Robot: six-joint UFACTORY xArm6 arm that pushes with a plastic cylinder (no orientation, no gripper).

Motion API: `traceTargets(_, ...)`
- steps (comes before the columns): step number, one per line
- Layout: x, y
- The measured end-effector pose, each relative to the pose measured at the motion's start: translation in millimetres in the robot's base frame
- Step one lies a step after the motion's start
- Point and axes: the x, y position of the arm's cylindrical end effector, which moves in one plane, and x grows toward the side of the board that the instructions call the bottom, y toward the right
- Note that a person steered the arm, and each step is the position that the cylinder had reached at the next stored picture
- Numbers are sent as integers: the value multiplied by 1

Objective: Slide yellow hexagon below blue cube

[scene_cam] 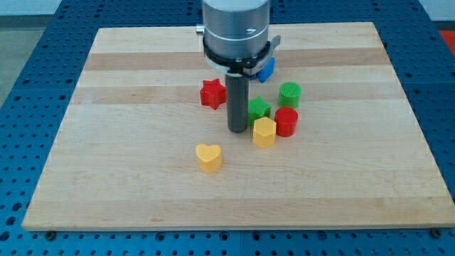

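Camera view takes in a pale wooden board [142,85] of glued planks with visible grain, lying on a blue perforated metal table [21,64] studded with regular holes. A grey cylindrical arm housing [236,28] drops from the view's top, ending in a straight dark rod. My tip [237,131] rests on the board just left of the yellow hexagon [264,132], close to it or touching; there is no pincer on this rod, so nothing spreads or pinches. The yellow hexagon sits beside the red cylinder [286,121], below the green star [259,109]. The green cylinder [289,94] has a ribbed top. The blue cube [266,69] is half hidden behind the housing. The red star [212,93] lies left of the rod, and the yellow heart [209,157] sits apart, lower left. All blocks look like matte plastic.
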Motion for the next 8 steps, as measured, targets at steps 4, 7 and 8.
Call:
traceTargets(4,-8,-4)
traceTargets(7,56,-3)
traceTargets(8,58,37)
